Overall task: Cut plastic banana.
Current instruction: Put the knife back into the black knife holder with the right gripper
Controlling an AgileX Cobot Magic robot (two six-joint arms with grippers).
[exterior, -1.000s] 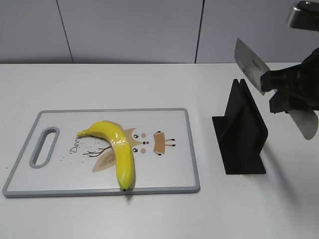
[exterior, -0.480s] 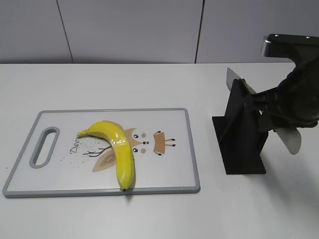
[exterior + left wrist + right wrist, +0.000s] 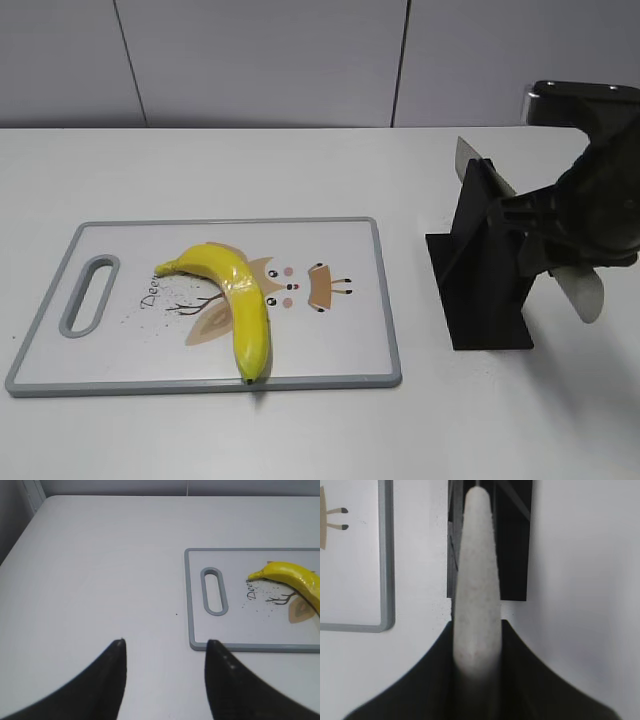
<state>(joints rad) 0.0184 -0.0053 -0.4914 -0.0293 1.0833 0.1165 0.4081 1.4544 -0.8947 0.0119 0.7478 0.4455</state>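
The plastic banana [image 3: 243, 300] lies whole on the white cutting board [image 3: 386, 300], curved, with its dark tip at the near edge. It also shows in the left wrist view [image 3: 295, 576]. My right gripper [image 3: 553, 250] is shut on the pale handle of a knife [image 3: 588, 288]. The knife's blade sits in the slot of the black knife stand [image 3: 485, 280], right of the board. The right wrist view shows the handle [image 3: 477, 570] between my right gripper's jaws [image 3: 477, 626]. My left gripper [image 3: 165, 647] is open and empty above bare table, left of the board [image 3: 189, 605].
The board has a grey rim, a handle slot [image 3: 88, 293] at its left end and a cartoon print. The knife stand [image 3: 512, 540] stands just right of the board's corner [image 3: 385, 620]. A grey wall runs behind the table.
My right gripper has come down with the knife, from raised above the stand to the blade sitting in the stand's slot. The banana and board have not moved.
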